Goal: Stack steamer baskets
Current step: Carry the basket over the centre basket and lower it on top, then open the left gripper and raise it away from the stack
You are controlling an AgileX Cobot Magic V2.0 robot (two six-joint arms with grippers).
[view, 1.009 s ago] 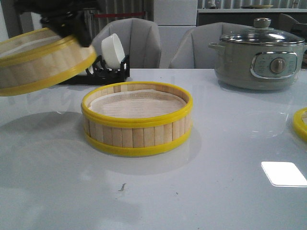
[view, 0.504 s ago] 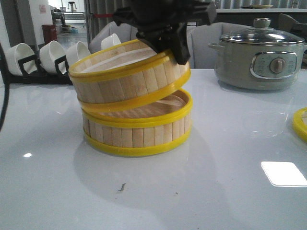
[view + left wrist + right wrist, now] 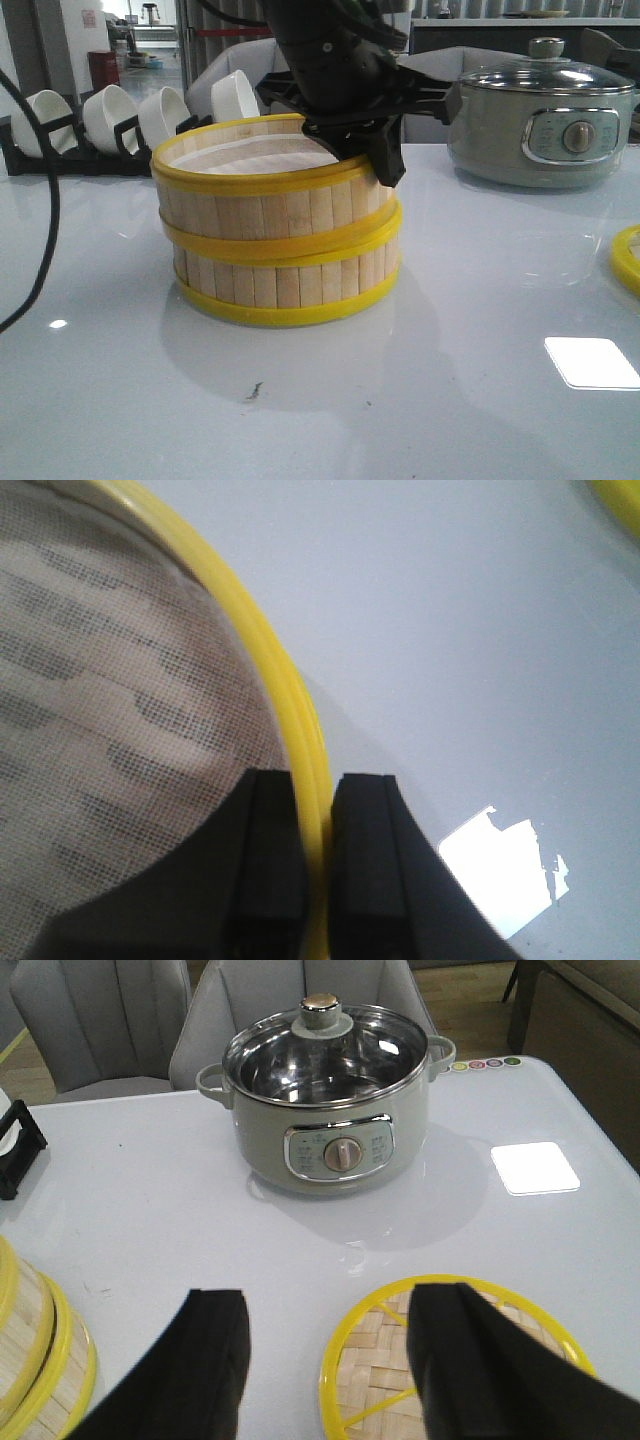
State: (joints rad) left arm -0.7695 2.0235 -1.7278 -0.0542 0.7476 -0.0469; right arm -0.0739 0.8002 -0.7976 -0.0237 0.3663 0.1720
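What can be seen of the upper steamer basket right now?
The upper steamer basket is a shallow round ring of vertical pale bamboo slats with bright yellow rims and a pale mesh liner inside. It sits on the lower steamer basket, roughly aligned but slightly tilted, its right side higher. The left gripper is shut on its rim at the back right, one of the fingers inside the wall and one outside.

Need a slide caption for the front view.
Left gripper grips upper steamer basket by its rim atop lower basket.

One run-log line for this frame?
left gripper: shut on upper steamer basket | atop lower steamer basket | right gripper: open over lid
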